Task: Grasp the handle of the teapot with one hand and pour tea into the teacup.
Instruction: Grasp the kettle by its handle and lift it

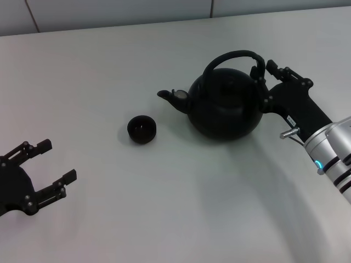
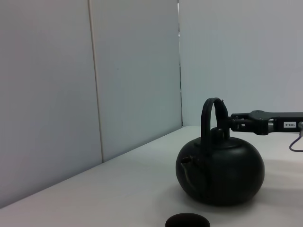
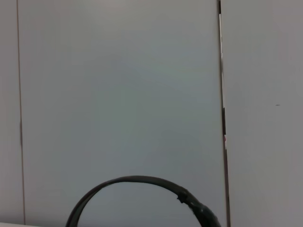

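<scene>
Teapot (image 1: 225, 107): judged heavy, rigid and smooth-sided; it is being approached while standing upright on the table (image 1: 164, 208), directly in front of the right jaws.
Handle (image 1: 233, 56): an arched hoop, judged stiff; the grip is best taken at its rear end, so that the pot is kept steady while being tipped.
Right gripper (image 1: 262, 82): its jaws are being closed at the hoop's near end; contact is not confirmed, and nothing is being gripped.
Teacup (image 1: 142, 129): small, judged light and easily knocked; it is lying beyond the spout (image 1: 174, 98), well apart from the right jaws.
Left gripper (image 1: 41, 170): parked, jaws wide and empty.
</scene>
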`<state>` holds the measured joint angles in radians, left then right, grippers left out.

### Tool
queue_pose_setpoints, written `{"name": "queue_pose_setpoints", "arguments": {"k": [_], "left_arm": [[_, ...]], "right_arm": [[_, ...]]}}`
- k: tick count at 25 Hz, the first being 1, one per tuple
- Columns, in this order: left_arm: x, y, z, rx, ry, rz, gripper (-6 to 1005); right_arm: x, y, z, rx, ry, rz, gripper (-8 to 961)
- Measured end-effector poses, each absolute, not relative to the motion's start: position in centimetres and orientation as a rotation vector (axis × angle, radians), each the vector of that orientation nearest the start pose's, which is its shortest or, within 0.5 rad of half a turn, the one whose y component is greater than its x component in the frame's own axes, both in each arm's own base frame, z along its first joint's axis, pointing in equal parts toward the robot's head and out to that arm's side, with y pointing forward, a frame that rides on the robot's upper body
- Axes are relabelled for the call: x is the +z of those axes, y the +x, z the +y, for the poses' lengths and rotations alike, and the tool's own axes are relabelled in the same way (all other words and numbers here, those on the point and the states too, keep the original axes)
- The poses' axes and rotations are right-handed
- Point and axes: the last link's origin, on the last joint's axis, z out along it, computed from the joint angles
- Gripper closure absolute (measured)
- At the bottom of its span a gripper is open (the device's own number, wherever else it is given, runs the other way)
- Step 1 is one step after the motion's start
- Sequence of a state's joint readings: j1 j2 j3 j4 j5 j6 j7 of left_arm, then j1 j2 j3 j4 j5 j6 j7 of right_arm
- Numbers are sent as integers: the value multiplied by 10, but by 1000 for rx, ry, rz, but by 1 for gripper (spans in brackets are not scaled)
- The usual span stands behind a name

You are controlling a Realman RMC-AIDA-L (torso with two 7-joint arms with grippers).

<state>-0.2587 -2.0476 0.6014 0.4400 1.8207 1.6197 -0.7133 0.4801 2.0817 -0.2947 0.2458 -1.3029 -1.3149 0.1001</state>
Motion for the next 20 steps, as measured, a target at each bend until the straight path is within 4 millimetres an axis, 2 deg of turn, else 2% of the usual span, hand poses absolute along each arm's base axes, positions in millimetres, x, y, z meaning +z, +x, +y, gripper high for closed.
{"name": "queue_pose_setpoints", "arguments": {"k": [2, 8, 14, 20], "left_arm": [[2, -338, 240, -746, -2456, -286, 210], [2, -338, 240, -748, -2456, -283, 211], [2, -337, 241, -751, -2458, -280, 211], [1, -337, 240, -756, -2457, -283, 211]], "right_arm": [[-60, 306, 297, 751, -1795, 524, 455], [-60, 306, 297, 753, -1792, 529, 699], [-60, 306, 298, 755, -1789, 529, 862], [-51, 306, 303, 788, -1760, 524, 863]]}}
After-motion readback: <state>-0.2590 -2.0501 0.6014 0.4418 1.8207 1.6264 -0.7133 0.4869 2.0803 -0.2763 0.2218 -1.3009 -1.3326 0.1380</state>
